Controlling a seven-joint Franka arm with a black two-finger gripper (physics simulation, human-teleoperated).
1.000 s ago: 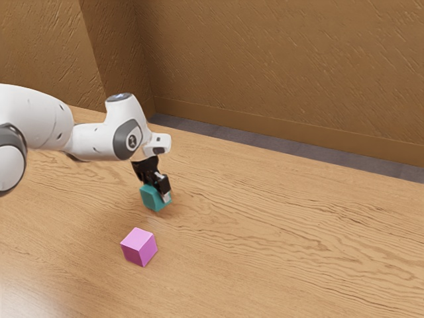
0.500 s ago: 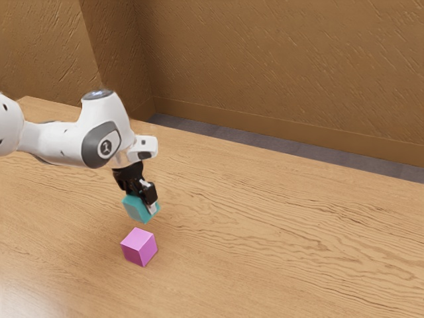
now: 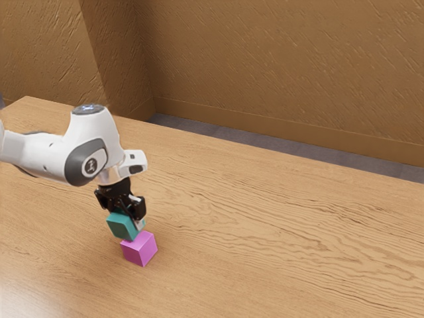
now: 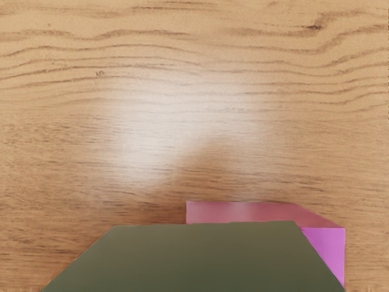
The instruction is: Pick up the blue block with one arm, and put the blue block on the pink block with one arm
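My black gripper [image 3: 123, 213] is shut on the blue-green block [image 3: 122, 227], which hangs about a block's height above the table and slightly to the exterior view's left of the pink block [image 3: 140, 248]. The held block overlaps the pink block's upper left corner in that view. In the wrist view the held block [image 4: 194, 258] is a dark shape under my hand, with the pink block [image 4: 319, 240] peeking out past one side of it. I cannot tell whether the two blocks touch.
The wooden table [image 3: 278, 225] stretches wide toward the exterior view's right. Brown walls [image 3: 278, 59] stand behind it, with a grey floor strip [image 3: 298, 147] along the table's far edge.
My arm has carried the blue-green block toward the exterior view's lower left and lower, from beyond the pink block to just above its left side.
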